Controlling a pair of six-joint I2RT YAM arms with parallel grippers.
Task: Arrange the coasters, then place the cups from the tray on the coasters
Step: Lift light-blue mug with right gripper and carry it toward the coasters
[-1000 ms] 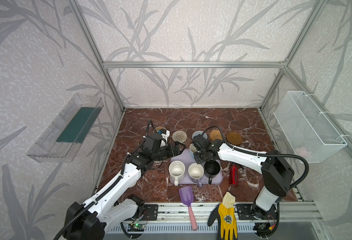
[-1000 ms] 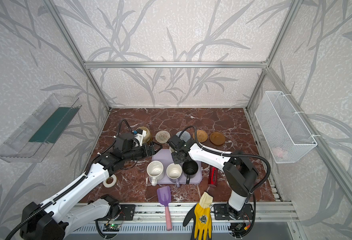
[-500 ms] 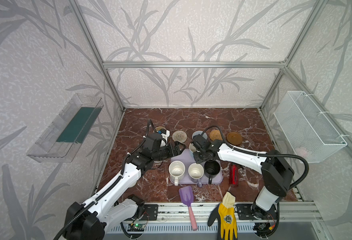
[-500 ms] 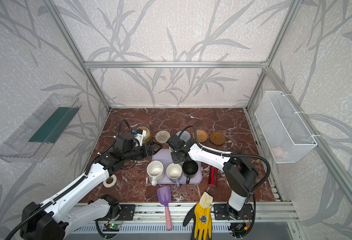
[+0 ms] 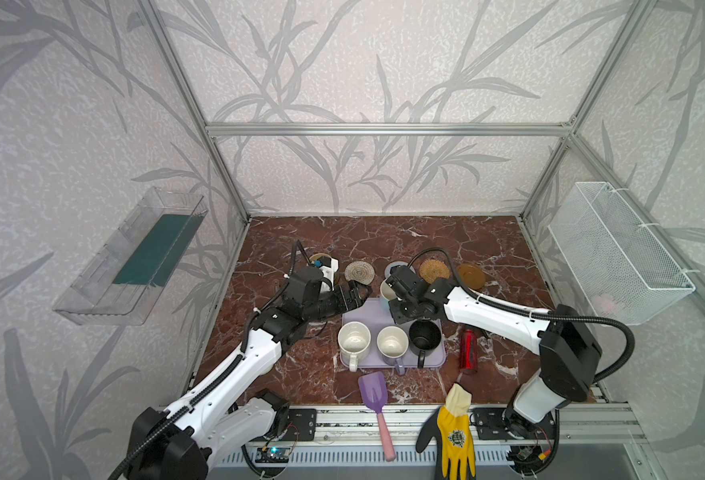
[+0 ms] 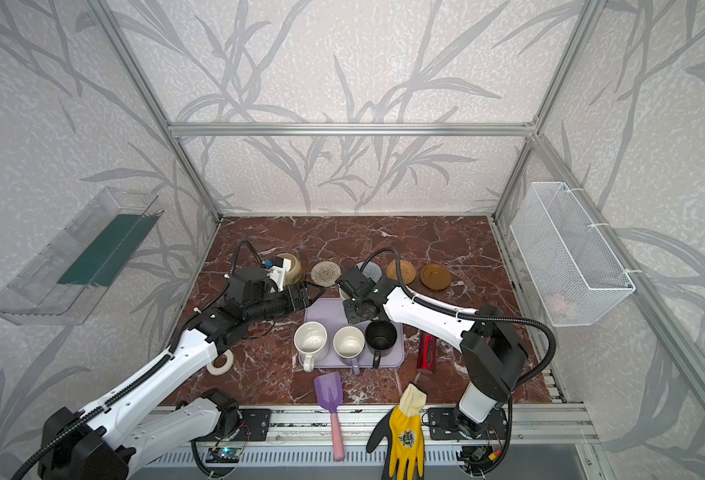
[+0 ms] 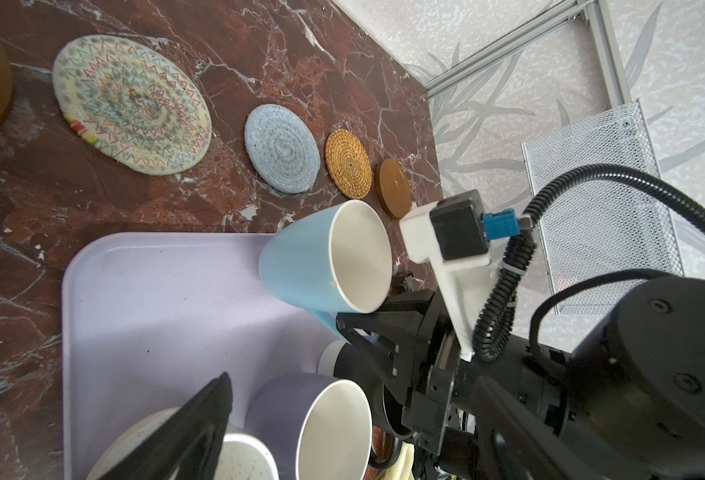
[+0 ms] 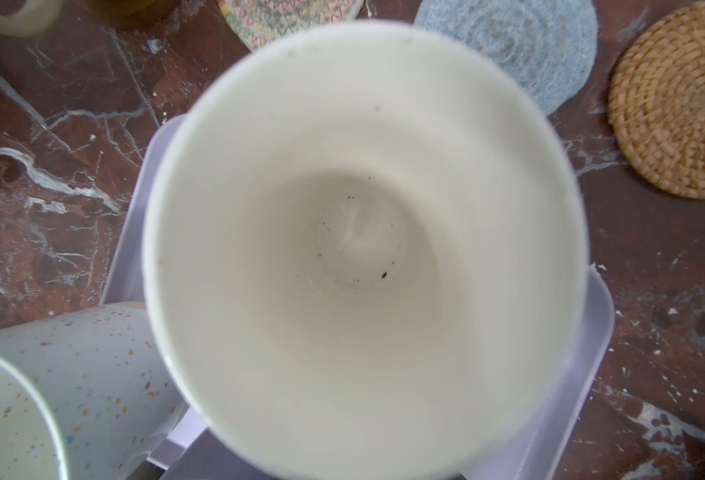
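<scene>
Clamping light blue mug point(image 7: 321, 257) by handle, right gripper point(image 7: 344, 328) over tray point(image 7: 155, 311), left gripper point(image 5: 361, 292) splayed.

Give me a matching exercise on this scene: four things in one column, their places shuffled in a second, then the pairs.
Things
1. light blue mug
2. black mug
3. red bottle
4. purple scoop

Places
a. lying on the table, right of the tray
b. held by its handle in the right gripper
c. lying in front of the tray
d. standing free on the tray

Pairs: 1-b, 2-d, 3-a, 4-c
</scene>
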